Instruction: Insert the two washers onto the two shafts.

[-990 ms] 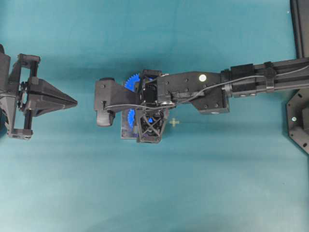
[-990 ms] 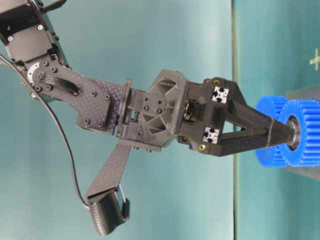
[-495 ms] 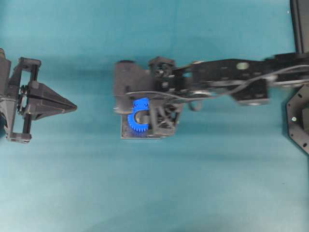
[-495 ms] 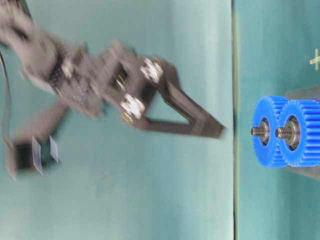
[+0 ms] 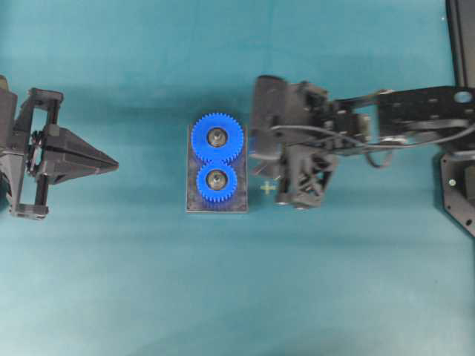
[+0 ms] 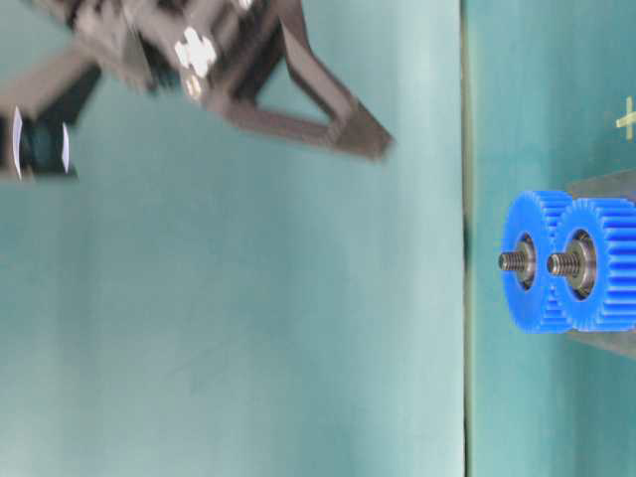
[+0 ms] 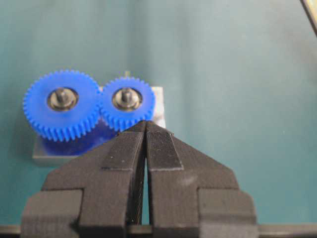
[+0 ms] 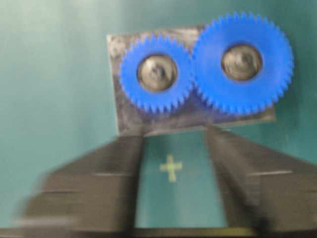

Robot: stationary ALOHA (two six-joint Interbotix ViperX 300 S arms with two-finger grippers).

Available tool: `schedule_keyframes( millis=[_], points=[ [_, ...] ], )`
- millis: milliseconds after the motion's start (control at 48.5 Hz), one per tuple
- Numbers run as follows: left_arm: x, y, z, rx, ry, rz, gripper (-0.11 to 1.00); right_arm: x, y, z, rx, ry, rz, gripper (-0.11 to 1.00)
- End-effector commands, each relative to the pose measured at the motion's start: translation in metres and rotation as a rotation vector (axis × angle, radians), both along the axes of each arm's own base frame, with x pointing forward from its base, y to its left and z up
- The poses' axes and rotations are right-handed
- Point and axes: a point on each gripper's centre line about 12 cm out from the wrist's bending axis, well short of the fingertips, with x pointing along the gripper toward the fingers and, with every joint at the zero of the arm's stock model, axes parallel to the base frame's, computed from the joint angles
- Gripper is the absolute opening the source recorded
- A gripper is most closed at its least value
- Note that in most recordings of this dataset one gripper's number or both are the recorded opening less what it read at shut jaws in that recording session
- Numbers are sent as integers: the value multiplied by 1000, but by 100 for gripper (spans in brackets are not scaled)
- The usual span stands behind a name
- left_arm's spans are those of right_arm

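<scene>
Two meshed blue gears, a large one (image 5: 217,137) and a small one (image 5: 217,180), stand on a grey baseplate (image 5: 217,206). Each has a threaded shaft (image 6: 510,261) through its hub, with a grey metal washer-like ring around it (image 8: 157,73) (image 8: 241,62). I see no loose washer. My right gripper (image 5: 291,189) is open and empty, raised to the right of the plate; the right wrist view (image 8: 176,134) shows it blurred. My left gripper (image 5: 115,157) is shut and empty at the far left, pointing at the gears (image 7: 146,124).
A small yellow cross mark (image 5: 267,188) lies on the teal table just right of the baseplate, between my right fingers in the wrist view. A black frame (image 5: 462,185) stands at the right edge.
My right gripper has lifted off the gears and swung away to the right, and both gears and shafts are now uncovered. The left arm has not moved.
</scene>
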Motion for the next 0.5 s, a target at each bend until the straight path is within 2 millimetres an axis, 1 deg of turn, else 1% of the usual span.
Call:
schedule_keyframes(
  millis=[0,83,124,165,206,474],
  points=[
    [2,1,7,3,-23,3,0,-9,1,17,13,-86,-9,28],
    [3,1,6,1,-18,6,0,-17,1,21,17,-143,-8,10],
    [3,2,6,1,-17,7,0,-21,1,21,17,-164,-8,4],
    [3,2,6,2,-19,7,0,-26,1,20,17,-187,-6,0],
    [3,2,6,2,-22,7,0,-31,1,18,16,-209,-4,-2],
    [3,2,7,3,-28,6,0,-63,5,8,16,-417,20,-2]
  ],
)
